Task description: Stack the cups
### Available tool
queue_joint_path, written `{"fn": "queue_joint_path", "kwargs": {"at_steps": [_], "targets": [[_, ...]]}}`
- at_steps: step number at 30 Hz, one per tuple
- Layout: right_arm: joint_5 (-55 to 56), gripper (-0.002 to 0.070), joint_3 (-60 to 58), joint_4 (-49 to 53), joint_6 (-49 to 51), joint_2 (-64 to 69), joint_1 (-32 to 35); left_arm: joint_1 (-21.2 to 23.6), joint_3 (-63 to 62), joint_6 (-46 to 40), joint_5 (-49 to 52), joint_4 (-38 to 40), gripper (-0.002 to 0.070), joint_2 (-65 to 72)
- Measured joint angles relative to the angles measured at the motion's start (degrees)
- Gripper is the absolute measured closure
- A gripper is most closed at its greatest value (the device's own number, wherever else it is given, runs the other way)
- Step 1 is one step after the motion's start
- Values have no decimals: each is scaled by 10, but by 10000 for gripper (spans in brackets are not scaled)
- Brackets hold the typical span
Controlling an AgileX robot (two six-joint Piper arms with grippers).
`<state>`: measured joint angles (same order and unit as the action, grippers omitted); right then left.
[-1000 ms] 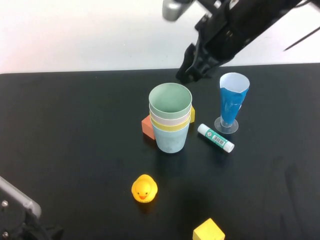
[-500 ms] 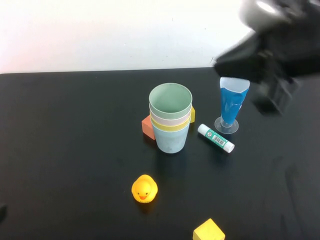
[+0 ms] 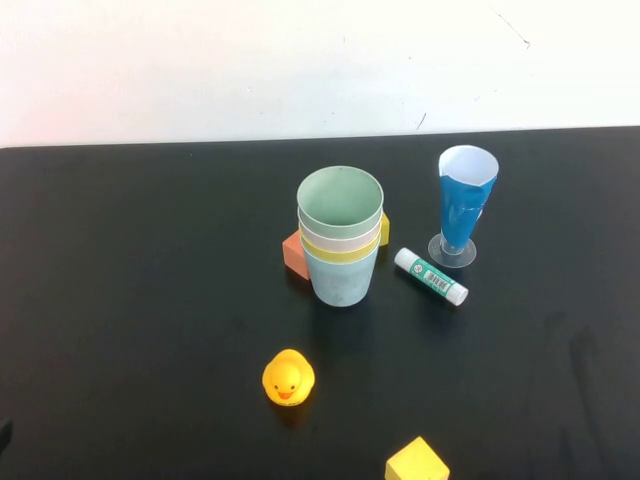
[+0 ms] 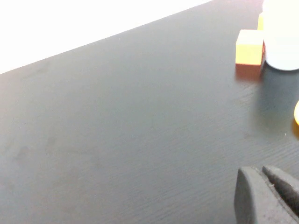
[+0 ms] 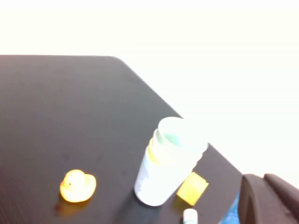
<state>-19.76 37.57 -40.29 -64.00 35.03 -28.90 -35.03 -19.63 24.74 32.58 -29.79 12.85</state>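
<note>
- Observing the high view, we find the cups (image 3: 341,238) nested as one upright stack near the middle of the counter (image 3: 140,260): green on top, then pink, yellow, and light blue at the base. We judge the stacking complete.
- The left gripper (image 4: 271,196) is clenched and empty, low over bare counter and well apart from the stack. The right gripper (image 5: 271,198) is likewise clenched and empty, raised on the side of the stemmed glass (image 3: 465,205). Only the left gripper's tip shows in the high view, at the lower left edge.
- Risk: the stack is tall on a narrow base. Any sideways arm sweep at rim height could topple it.
- Risk: the orange block (image 3: 295,251) and a yellow block (image 3: 384,229) sit just beside or touching the base cup. A nudge to either could shift the stack.
- Risk: the stemmed glass stands near the stack with the glue stick (image 3: 431,276) at its foot. We expect a low right-arm move to tip the glass.
- The rubber duck (image 3: 288,377) and the front yellow cube (image 3: 418,462) lie well apart and pose little hazard.
</note>
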Motion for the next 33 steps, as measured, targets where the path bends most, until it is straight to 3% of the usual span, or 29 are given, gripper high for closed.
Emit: {"fn": "queue_joint_path", "kwargs": {"at_steps": [6,27,33], "targets": [[15,678,-50,-3,-2,-56,0,0,7,1,10,0,676,0],[12,678,-55,15,-2,-57,0,0,7,1,15,0,676,0],[101,678,-93,53,13,-57,0,0,7,1,15,0,676,0]]}}
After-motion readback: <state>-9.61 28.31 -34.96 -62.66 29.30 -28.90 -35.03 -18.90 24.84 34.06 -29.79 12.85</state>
